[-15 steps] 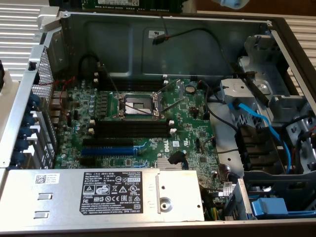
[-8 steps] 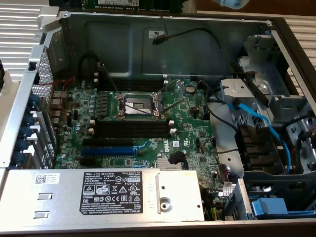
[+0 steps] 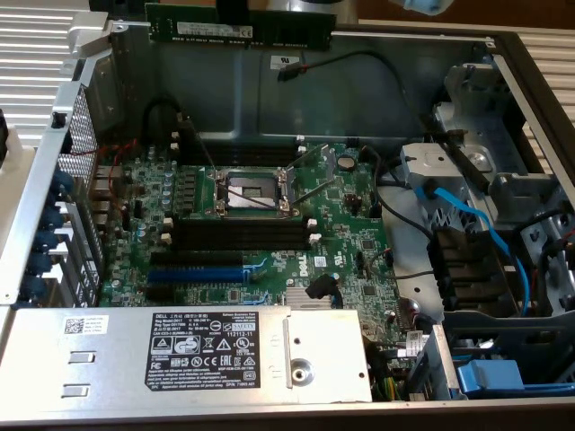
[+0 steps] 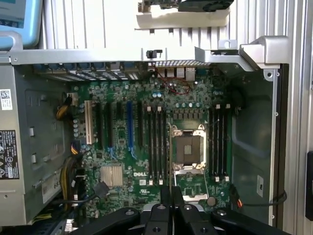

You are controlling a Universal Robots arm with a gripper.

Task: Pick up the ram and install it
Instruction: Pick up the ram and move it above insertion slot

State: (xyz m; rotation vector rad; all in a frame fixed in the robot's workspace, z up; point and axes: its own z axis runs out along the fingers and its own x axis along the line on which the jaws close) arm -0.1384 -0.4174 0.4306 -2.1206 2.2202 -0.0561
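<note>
— What is the gripper (image 4: pixel 171 192) doing right now?

— It is clamping the ram (image 3: pixel 238 31) between its closed fingers. The green stick is hanging level just under it, its pale label showing in the exterior view.

— And what is lying beneath the gripper?

— The open computer case (image 3: pixel 404 108) is sitting well below it. The motherboard (image 3: pixel 359 242) is lying flat inside, and the black memory slots (image 3: pixel 238 235) are running beside the processor socket (image 3: pixel 252 190), well apart from the ram.
</note>
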